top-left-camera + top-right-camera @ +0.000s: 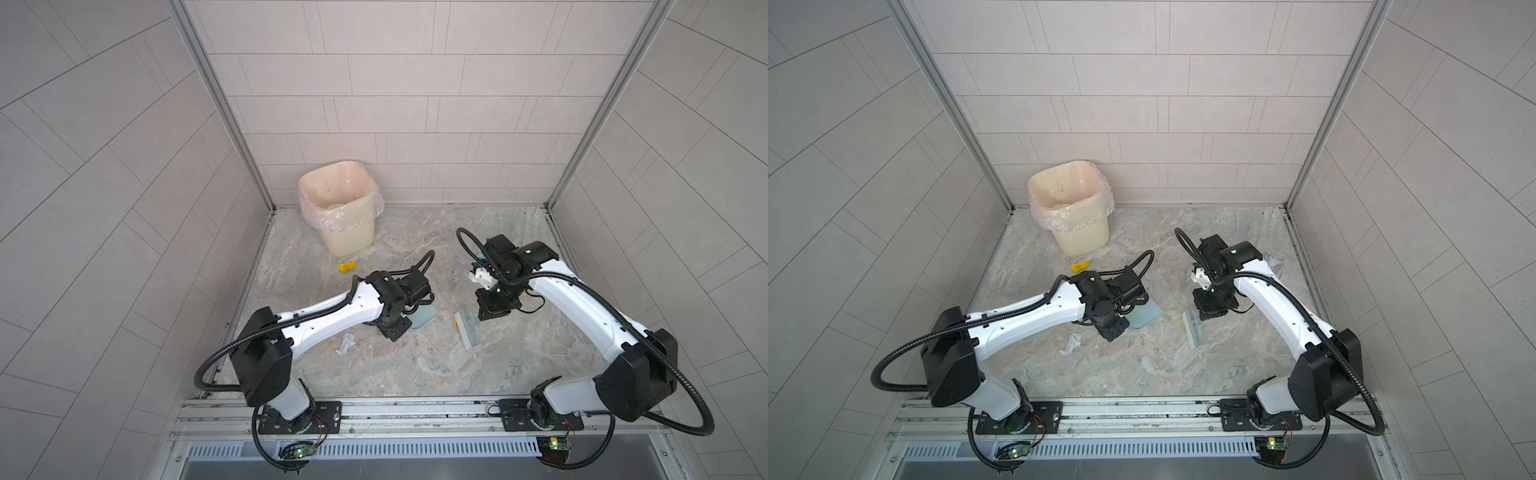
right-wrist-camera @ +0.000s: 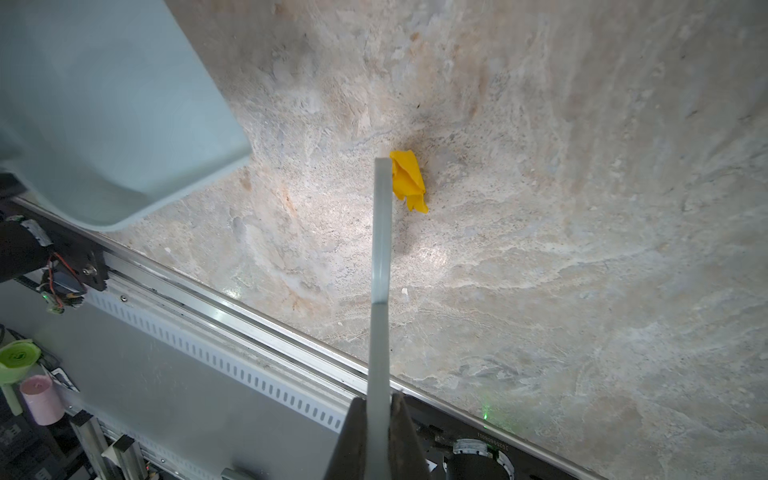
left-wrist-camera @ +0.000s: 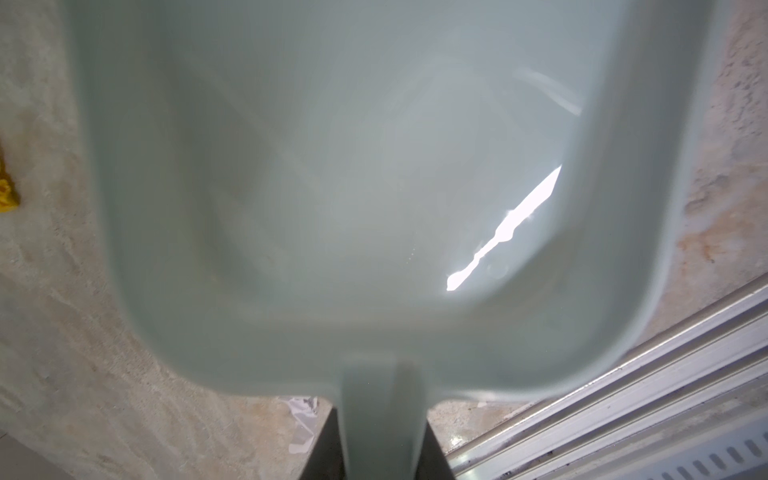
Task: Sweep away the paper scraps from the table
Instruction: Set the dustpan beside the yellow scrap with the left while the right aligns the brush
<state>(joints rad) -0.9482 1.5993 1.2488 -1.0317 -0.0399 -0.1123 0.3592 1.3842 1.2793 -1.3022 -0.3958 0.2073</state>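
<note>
The left wrist view alone shows the left gripper [image 3: 382, 451]. Its dark fingers [image 3: 326, 449] pinch the handle of the pale blue dustpan [image 3: 332, 187], whose pan spreads out ahead of the fingertips and fills that picture. A white scrap [image 3: 303, 419] peeks out just beside those fingers, under the pan's rear edge.

The right wrist view alone shows the right gripper [image 2: 379, 440]. Its fingers [image 2: 405, 436] are pressed onto the thin handle of the brush [image 2: 381, 249], seen edge-on. Well ahead of the fingertips, a yellow scrap [image 2: 409, 180] lies on the table [image 2: 582, 249], right against the brush's far end. A scribbled scrap [image 1: 1273, 262] shows in a top view only, at the outer side of the right forearm, behind those fingers.

Counted across the views, there are four paper scraps, two yellow and two white. The second yellow scrap [image 1: 347, 266] lies near the bin [image 1: 349, 241], well apart from the left fingers. There is one dustpan, one brush, one bin and two arms.

Both arms rise from the front rail with their elbows out. The forearms angle inward over mid-table and the wrists bend down toward the surface. The dustpan and brush sit between the two grippers, near each other but apart.
</note>
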